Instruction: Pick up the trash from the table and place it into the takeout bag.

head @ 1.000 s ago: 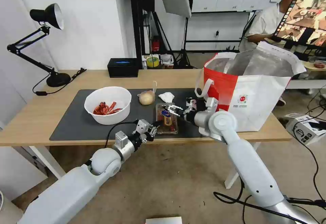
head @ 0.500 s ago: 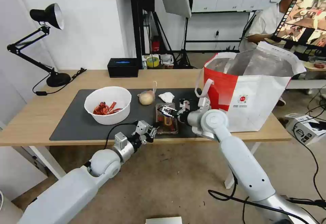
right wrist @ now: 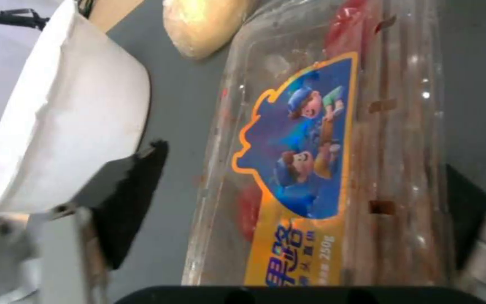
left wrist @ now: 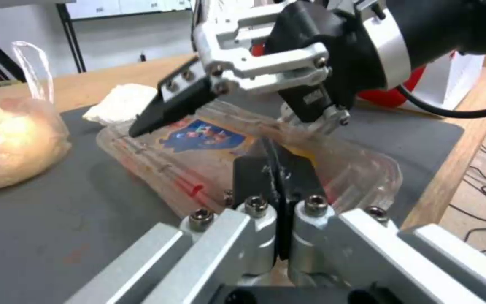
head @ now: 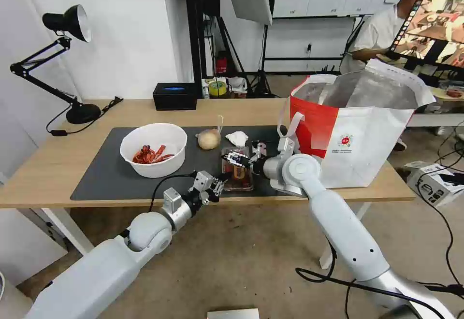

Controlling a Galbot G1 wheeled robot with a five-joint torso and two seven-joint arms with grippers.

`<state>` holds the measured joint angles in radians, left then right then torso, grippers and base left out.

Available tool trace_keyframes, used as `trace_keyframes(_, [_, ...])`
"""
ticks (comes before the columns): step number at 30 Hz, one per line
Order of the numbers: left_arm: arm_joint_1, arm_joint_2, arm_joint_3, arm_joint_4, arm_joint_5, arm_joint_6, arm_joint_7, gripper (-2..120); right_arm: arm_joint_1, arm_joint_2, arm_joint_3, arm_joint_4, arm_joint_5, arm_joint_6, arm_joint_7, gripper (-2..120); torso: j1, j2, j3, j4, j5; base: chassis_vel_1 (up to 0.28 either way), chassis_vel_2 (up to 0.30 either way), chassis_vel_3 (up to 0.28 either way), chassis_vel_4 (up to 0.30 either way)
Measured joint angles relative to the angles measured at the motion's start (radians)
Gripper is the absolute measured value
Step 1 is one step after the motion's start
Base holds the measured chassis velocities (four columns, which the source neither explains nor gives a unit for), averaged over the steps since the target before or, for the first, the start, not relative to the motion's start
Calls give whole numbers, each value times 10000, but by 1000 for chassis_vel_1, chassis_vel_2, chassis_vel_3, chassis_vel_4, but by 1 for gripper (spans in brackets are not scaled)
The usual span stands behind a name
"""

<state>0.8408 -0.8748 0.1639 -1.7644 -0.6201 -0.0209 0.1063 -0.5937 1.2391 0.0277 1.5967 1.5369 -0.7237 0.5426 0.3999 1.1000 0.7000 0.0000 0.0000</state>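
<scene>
Room: lab space, white walls, light stands and a screen behind; wood-topped bench [head: 58, 164] with dark grey mat [head: 106, 174] across its middle.
Takeout bag: red-and-white tote [head: 360, 130] upright at the bench's right end, mouth spread open, foil lining showing; stands ready to take drops from above.
Tray: clear hinged plastic tray [head: 237, 169] with blue cartoon label and reddish scraps, flat on the mat near the front edge, right of centre. Looks like the piece being collected.
Right gripper [head: 237, 157]: low over the tray, jaws wide and straddling the tray's width, dark pads on either side in the right wrist view, not closed on it. Probably lined up to pinch the tray across its short side.
Left gripper [head: 215, 186]: at the front edge of the bench, at the tray's near end. Left wrist view shows jaws pressed together, with what looks like the tray's thin clear rim caught between the pads; likely pinning the light tray so it doesn't slide.
Bowl: white round bowl [head: 153, 149] with red crayfish shells, on the mat's left half, untouched.
Bagged lump: tan round lump [head: 209, 138] behind the tray, toward the back edge of the mat.
Tissue: crumpled white tissue [head: 237, 138] just beside the lump, on its right.
Progress: all four trash pieces on the bench; can't see into the tote.
</scene>
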Motion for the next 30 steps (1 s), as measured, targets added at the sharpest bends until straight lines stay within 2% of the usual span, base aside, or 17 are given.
trace_keyframes(1, [0,0,0,0,0,0,0,0,0,0,0,0,0,0,0,84,0,0,0,0,0,0,0,0,0])
trace_keyframes(4, [41,19,-50,-47,-3,-8,0,0,2,-43,-14,0,44,0,61,70,0,0,0,0,0,0,0,0,0])
trace_keyframes(6, [52,29,-65,-58,-5,-12,0,0,-1,-51,-15,5,46,0,62,67,0,0,0,1,0,0,0,0,0])
trace_keyframes(7, [69,43,-93,-66,-8,-21,-2,0,-15,-64,-15,21,47,0,64,59,0,0,0,1,0,0,0,0,0])
trace_keyframes(9, [75,48,-103,-71,-11,-23,-3,0,-20,-69,-15,27,48,0,64,57,1,0,0,0,0,0,0,0,0])
trace_keyframes(10, [92,60,-131,-91,-18,-27,-9,0,-23,-82,-15,51,49,0,68,48,0,0,0,0,0,0,0,0,0])
trace_keyframes(11, [92,60,-131,-91,-18,-27,-9,0,-23,-82,-15,51,49,0,68,48,0,0,0,0,0,0,0,0,0])
trace_keyframes(14, [212,100,-281,-201,-45,-36,-35,0,10,-103,0,83,97,3,106,32,1,0,0,0,0,0,0,0,0])
trace_keyframes(15, [212,100,-281,-201,-45,-36,-35,0,10,-103,0,83,97,3,106,32,1,0,0,0,0,0,0,0,0])
trace_keyframes(19, [402,196,-561,-337,-111,-42,-38,0,47,-102,66,87,121,5,122,18,0,0,0,0,-1,0,0,0,0])
trace_keyframes(23, [950,341,-1249,-649,-150,-61,-38,0,14,-88,151,161,129,8,122,2,0,0,0,0,-1,0,0,0,0])
trace_keyframes(30, [2237,622,-2516,-1176,-80,-323,-12,0,-250,-121,552,640,147,14,19,0,0,0,-1,2,0,0,0,0,0])
